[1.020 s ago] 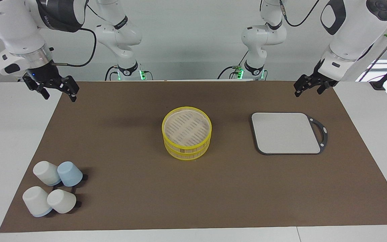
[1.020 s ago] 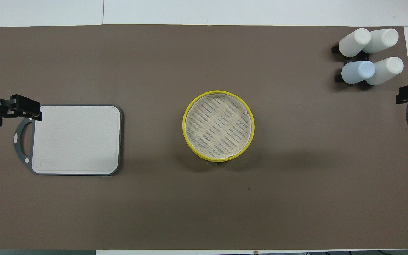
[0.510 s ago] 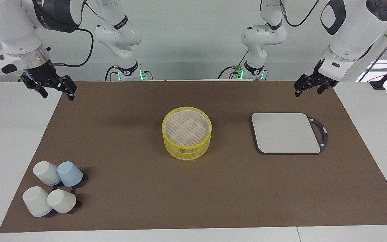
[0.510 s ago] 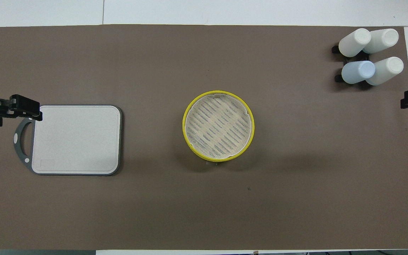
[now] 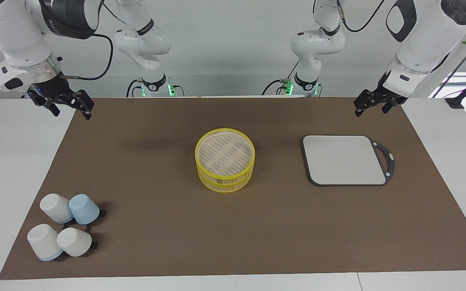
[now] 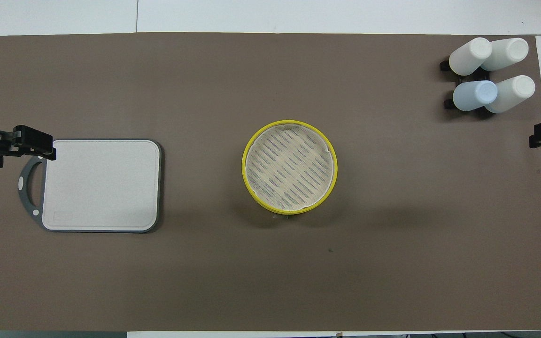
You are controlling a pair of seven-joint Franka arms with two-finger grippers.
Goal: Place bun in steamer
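White table [image 5: 14, 161] spread with a brown mat [image 5: 233, 234] over most of its top; same lie as a second ago.

Grey board [image 5: 344, 159] with dark rim and loop handle flat on the mat toward the left arm's end. Not shifted since the earlier frames.

Steamer [image 5: 225, 180] mid-mat, two yellow-rimmed tiers stacked, pale slatted floor of the top tier facing up. Well apart from the board and from both grippers. Unmoved.

Cluster of four upturned cups [image 5: 45, 241], three white and one pale blue, at the mat's corner toward the right arm's end, farther from the robots than the steamer. Tipped against one another on small dark supports. Unchanged.

Right gripper [image 5: 72, 113] up in the air over the mat's edge at the right arm's end. Only real difference from a second ago: drifted a little outward and upward at the half-second mark, then back a touch, now slightly to one side of where it was at the start. Fingers [image 5: 87, 112] spread wide, nothing between them, touching nothing. Just a sliver of it caught in the overhead view, so its exact spot over the mat edge perhaps a shade uncertain.

Left gripper [image 5: 370, 110] waiting aloft over the mat by the board's handle corner, in the same pose as before. Spread wide too, holding nothing, clear of the board.
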